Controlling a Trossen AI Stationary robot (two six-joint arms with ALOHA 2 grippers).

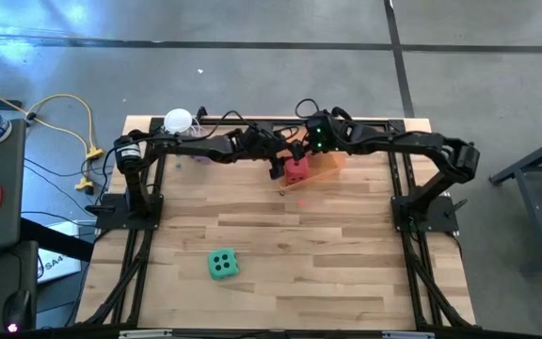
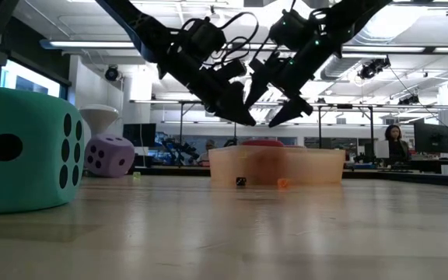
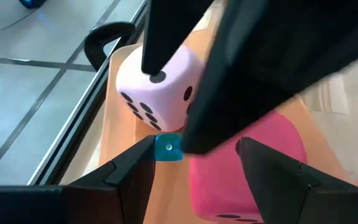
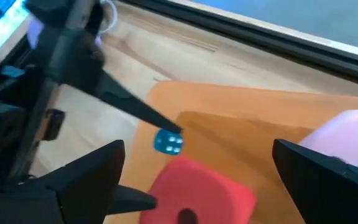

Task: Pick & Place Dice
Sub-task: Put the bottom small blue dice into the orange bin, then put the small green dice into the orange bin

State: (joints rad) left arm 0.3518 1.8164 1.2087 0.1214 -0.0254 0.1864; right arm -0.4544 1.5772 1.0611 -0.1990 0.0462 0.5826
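Four big dice: teal die (image 1: 222,265) at six o'clock on the wooden table (image 1: 346,254), purple die (image 2: 109,155) at ten, red die (image 1: 295,169) and pink die (image 3: 157,87) in the one orange tray (image 1: 330,162) at twelve; concrete floor around; wrist views alone show one tiny blue die (image 4: 168,142); left gripper (image 3: 194,165) and right gripper (image 4: 197,168) hover over the tray, fingers apart, empty.
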